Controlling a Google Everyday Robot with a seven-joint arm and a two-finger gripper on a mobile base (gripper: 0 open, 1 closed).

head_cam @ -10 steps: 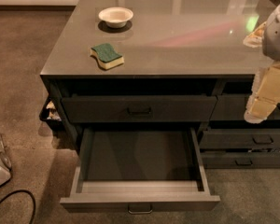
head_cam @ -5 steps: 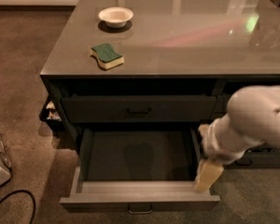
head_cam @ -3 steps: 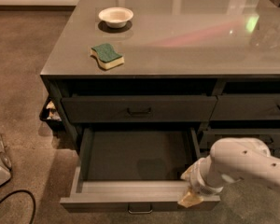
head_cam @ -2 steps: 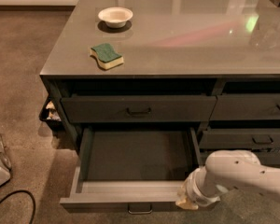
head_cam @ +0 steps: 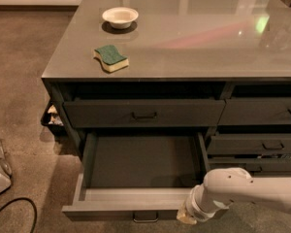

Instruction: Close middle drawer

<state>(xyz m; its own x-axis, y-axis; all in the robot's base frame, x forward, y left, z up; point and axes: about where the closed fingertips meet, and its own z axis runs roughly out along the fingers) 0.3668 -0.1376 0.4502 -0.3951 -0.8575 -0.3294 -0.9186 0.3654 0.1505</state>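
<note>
The middle drawer (head_cam: 136, 161) is standing pulled far out from the cabinet, just below the shut, taller-fronted drawer (head_cam: 184, 112). The gripper (head_cam: 185, 217), at the end of the white arm (head_cam: 247, 191), is sitting low against the right end of the drawer's front. Whether it is spread or pressed together cannot be told. A green sponge (head_cam: 110, 58) and a white bowl (head_cam: 120, 16) are resting on the surface (head_cam: 199, 42) above.

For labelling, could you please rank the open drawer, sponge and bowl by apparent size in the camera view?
Largest: middle drawer.
The bowl and sponge look alike, unranked.
The gripper is at the drawer's front right corner.
</note>
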